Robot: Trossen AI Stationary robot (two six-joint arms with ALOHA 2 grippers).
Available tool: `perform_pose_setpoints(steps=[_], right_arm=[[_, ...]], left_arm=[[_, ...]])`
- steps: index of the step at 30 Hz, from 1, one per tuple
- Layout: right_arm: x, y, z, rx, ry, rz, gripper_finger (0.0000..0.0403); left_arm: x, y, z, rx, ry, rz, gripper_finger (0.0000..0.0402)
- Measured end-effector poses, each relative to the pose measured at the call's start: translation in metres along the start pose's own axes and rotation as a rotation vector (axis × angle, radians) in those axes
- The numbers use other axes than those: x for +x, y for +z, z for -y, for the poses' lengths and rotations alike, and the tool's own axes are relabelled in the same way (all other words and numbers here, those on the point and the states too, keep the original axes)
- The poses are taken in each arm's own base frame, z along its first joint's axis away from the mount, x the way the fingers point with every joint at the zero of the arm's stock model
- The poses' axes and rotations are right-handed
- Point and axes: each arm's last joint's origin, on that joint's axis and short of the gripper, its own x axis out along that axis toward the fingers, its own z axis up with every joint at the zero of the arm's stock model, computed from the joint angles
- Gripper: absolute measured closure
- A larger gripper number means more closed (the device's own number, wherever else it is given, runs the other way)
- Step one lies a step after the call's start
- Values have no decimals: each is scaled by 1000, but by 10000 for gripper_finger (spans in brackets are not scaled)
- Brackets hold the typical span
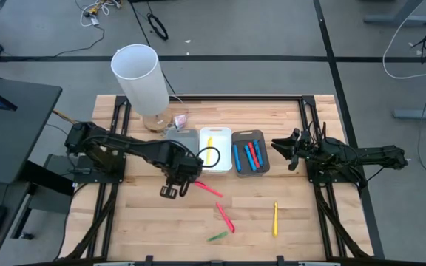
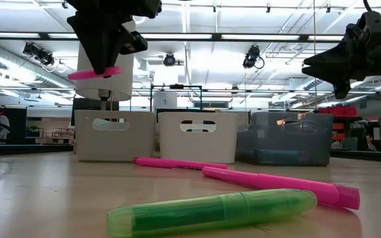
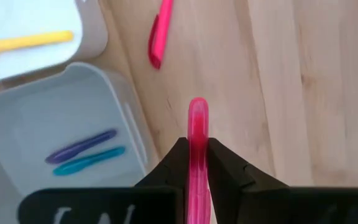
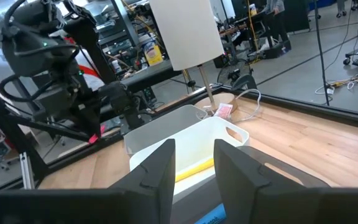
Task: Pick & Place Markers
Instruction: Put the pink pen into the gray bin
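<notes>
Left gripper (image 1: pixel 186 184), seen from above, sits over the wood table (image 1: pixel 302 236) just in front of the grey bin (image 1: pixel 177 138), fingers clamped on a pink marker (image 1: pixel 186 184). Right gripper (image 1: pixel 281 146) hangs beside the dark bin (image 1: pixel 250 151), which holds blue and red markers (image 1: pixel 248 154). The white bin (image 1: pixel 215 149) between the two holds one yellow marker (image 1: pixel 209 143). Loose on the table: two pink markers (image 1: pixel 208 188), a green marker (image 1: pixel 217 236) and a second yellow one (image 1: pixel 275 219).

Low view: the left gripper (image 2: pixel 102 69) is raised clear of the table, its pink marker (image 2: pixel 94 73) held crosswise. The green marker (image 2: pixel 211 210) lies nearest, the two pink ones (image 2: pixel 280 184) behind it, the three bins (image 2: pixel 198 136) in a row beyond.

Left wrist view: fingers (image 3: pixel 173 168) pinch the pink marker (image 3: pixel 197 149) on both sides. The grey bin (image 3: pixel 129 118) holds a purple marker (image 3: pixel 81 145) and a teal one (image 3: pixel 89 160).

Right wrist view: the right fingers (image 4: pixel 160 171) stand a little apart with nothing between them, pointing level towards the bins.
</notes>
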Motion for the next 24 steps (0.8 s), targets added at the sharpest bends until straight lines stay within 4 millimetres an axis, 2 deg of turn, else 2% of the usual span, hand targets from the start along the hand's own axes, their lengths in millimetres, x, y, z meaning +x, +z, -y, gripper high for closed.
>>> perform_pose_setpoints(steps=[8,12,17,24], right_arm=[[0,0,0,0,0,0,292],[0,0,0,0,0,0,292],[0,0,0,0,0,0,292],[0,0,0,0,0,0,292]], left_arm=[[-15,3,-9,47,6,10,362],[-18,3,-13,6,8,19,363],[-18,1,-30,-206,17,21,363],[-20,-6,-64,-605,32,38,363]])
